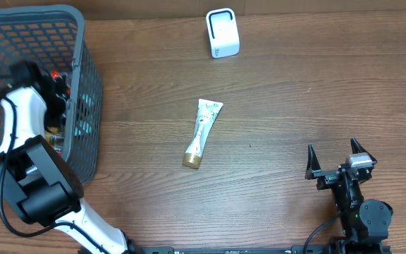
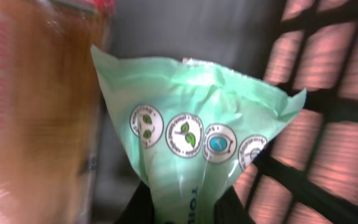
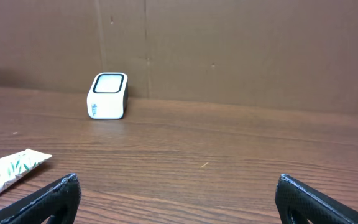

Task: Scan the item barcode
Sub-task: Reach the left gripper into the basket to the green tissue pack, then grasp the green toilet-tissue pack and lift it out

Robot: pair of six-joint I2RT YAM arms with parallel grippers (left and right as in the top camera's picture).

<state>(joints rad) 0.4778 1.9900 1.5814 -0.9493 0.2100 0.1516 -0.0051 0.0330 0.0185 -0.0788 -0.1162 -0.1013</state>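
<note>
— Green film: is that what my left end effector (image 2: 185,210) has?
— Yes. I see it clenched on a pale green pouch (image 2: 197,124), with dark fingers (image 2: 140,205) on either side of its lower end. That's inside the grey basket (image 1: 90,92) at the counter's left edge. Something orange-brown and blurred sits just beside the pouch.
— And my right one?
— The right end effector (image 1: 335,161) is released, jaws wide, low over the counter (image 1: 294,85) near the right front.
— Further out?
— A white tube (image 1: 203,132) with a gold cap lies mid-counter, apart from both arms. The white scanner (image 1: 222,33) stands at the far edge, well apart from the basket.
</note>
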